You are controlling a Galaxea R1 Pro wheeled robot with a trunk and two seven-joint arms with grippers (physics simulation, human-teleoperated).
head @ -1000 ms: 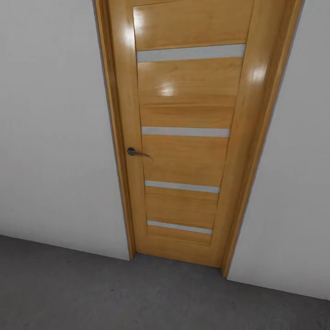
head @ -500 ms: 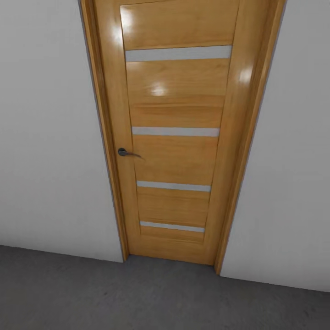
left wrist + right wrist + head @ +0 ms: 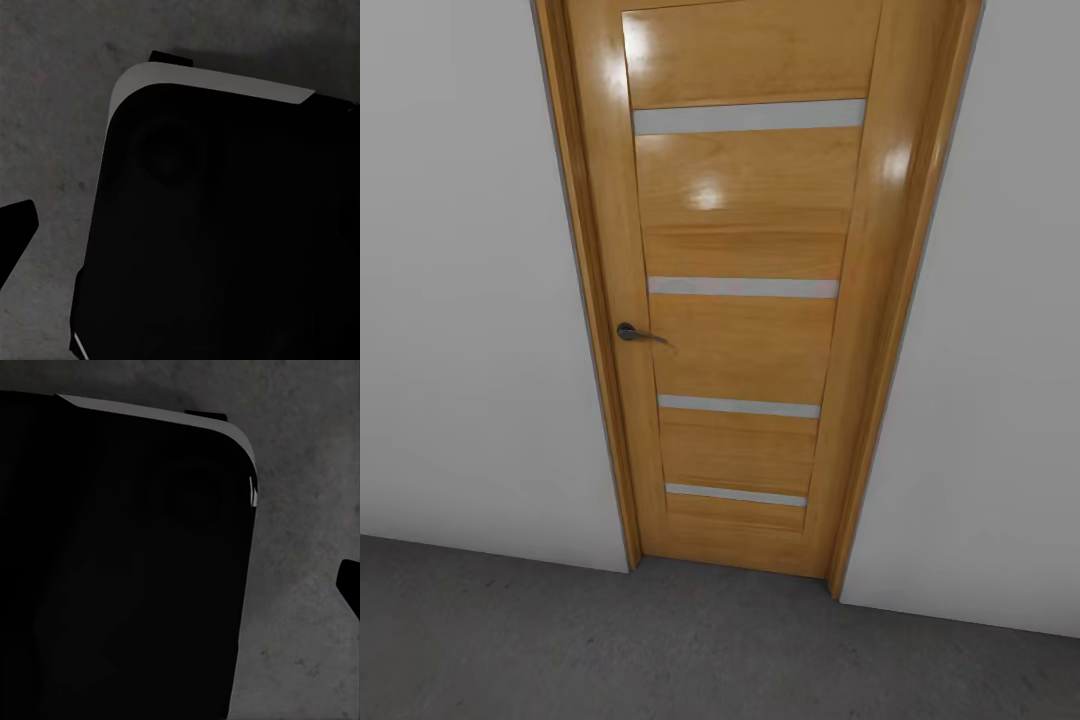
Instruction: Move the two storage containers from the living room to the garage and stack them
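Dark grey mottled concrete floor (image 3: 660,650) fills the near ground in the head view and lies under both wrist cameras, so the robot seems to stand in the garage. In the left wrist view a big black rounded part of the robot's own body (image 3: 225,225) blocks most of the frame, with a dark finger tip (image 3: 15,232) poking in at one edge; the right wrist view is much the same, black body (image 3: 120,562) and a sliver of finger (image 3: 351,585). How wide either pincer stands cannot be told from these. Farther off, white-grey wall (image 3: 460,300) flanks the closed wooden side door (image 3: 745,300), its dark handle (image 3: 630,332) on the hinge-opposite edge. Compared with a second ago the whole view slid sideways, then settled: the camera turned and has now stopped, squared on the door. No storage containers appear here, so they probably wait beyond it, and getting through this door looks like the next job.
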